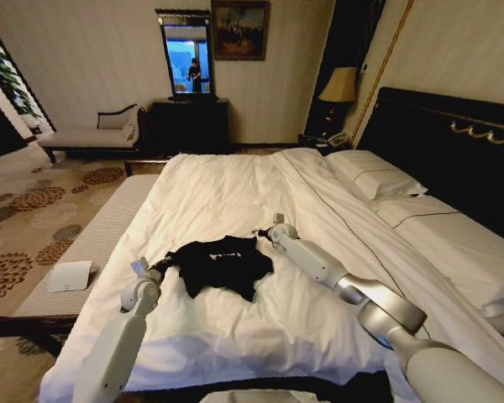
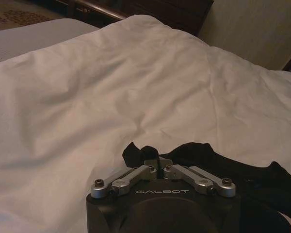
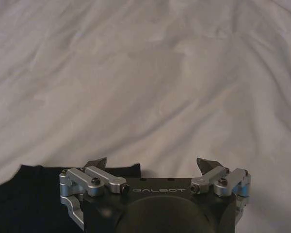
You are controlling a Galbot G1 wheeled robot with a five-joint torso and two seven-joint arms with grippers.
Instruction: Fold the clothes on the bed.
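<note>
The clothes point(image 1: 223, 264), a black T-shirt with white lettering, lie spread roughly flat on the white duvet of the bed point(image 1: 235, 193), near its front edge. My left gripper point(image 1: 160, 268) sits at the shirt's left edge. In the left wrist view the left gripper point(image 2: 158, 166) is shut, pinching a fold of the black fabric point(image 2: 208, 160). My right gripper point(image 1: 262, 232) hovers at the shirt's far right corner. In the right wrist view the right gripper point(image 3: 153, 164) stands open over the duvet, with the shirt's edge point(image 3: 29, 194) just beside one of its fingers point(image 3: 98, 163).
A grey upholstered bench point(image 1: 92, 239) runs along the bed's left side, with a white card point(image 1: 70, 275) on it. Pillows point(image 1: 374, 180) and the dark headboard point(image 1: 454, 143) are at the right. A chaise point(image 1: 92, 134) and dresser point(image 1: 189, 122) stand against the far wall.
</note>
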